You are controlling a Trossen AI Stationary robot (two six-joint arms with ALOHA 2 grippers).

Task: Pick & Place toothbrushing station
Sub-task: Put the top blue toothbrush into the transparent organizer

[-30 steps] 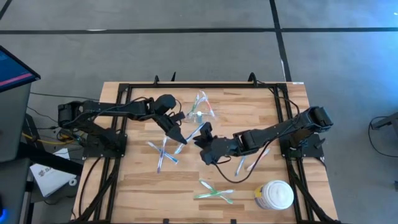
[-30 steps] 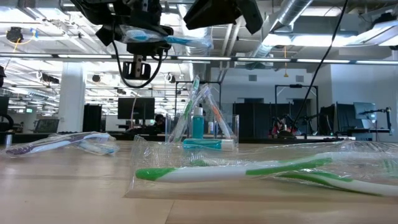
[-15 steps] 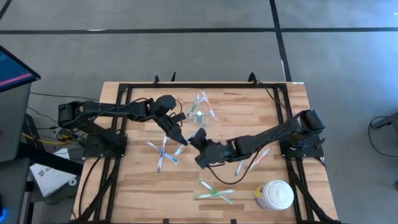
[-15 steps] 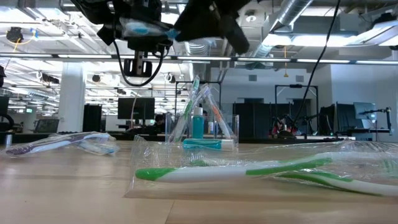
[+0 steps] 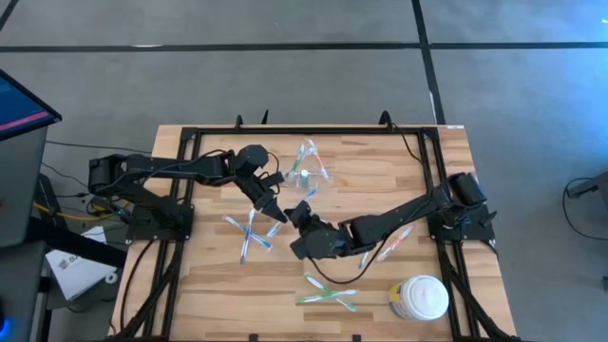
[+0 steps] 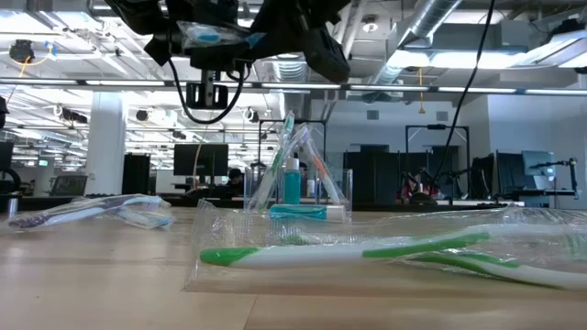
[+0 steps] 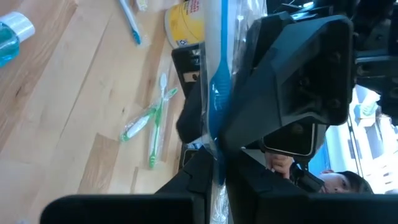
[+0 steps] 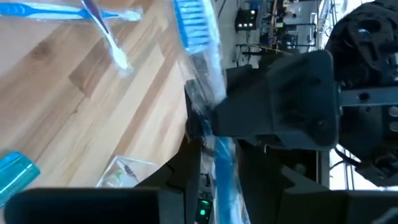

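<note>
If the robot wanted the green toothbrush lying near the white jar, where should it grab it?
Probably mid-handle, coming straight down. The green toothbrush lies flat on the table in a clear wrapper, crossed over another, so fingers closing across its thin handle, away from the crossing, look safest.

I see a pale matt wood-plank tabletop (image 5: 218,285), a glossy crinkled clear plastic wrapper (image 6: 385,240) round the smooth green toothbrush (image 6: 303,256), and matt black grippers.
</note>
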